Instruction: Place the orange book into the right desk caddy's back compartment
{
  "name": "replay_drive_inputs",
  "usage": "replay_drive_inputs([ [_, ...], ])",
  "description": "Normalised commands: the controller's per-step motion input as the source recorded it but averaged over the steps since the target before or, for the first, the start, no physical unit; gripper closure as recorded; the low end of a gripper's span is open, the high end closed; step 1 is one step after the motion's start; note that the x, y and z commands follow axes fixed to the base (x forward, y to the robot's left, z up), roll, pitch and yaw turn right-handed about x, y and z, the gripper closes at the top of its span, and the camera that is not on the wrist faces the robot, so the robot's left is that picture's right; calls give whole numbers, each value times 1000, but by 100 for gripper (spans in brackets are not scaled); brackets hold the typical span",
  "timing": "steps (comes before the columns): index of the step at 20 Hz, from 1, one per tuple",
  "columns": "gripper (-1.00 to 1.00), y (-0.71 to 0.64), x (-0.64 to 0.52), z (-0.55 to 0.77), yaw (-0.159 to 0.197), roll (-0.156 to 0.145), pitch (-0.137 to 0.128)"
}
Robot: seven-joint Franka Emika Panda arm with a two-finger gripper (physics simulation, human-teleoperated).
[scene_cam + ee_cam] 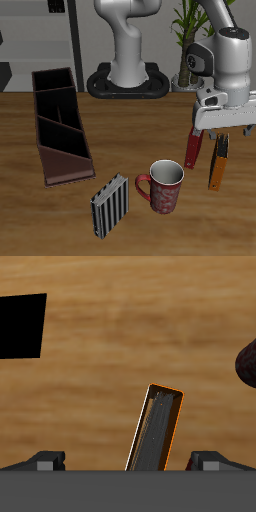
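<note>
Right desk caddy at 10 o'clock on table, back compartment farthest back. Gripper at 3 o'clock, jaws wide, empty, above orange book, standing on edge beside dark red book. Book probably light, stiff, thin; grasp across covers near upper edge.

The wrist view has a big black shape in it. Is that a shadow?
Wrist view: the black patch has sharp, straight edges, so it's unlikely a shadow; I can't tell what it is. Exterior view: no shadows show beside the mug and striped block.
</note>
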Motion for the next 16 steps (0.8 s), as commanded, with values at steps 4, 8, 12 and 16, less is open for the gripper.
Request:
replay_drive_inputs([
  [4,-100,79,53,-265,-11,5,42],
  [8,-100,23,42,-242,10,3,28],
  [12,-100,-31,61,-174,-9,-8,29],
  [16,-100,-58,38,-150,-4,-18,22],
])
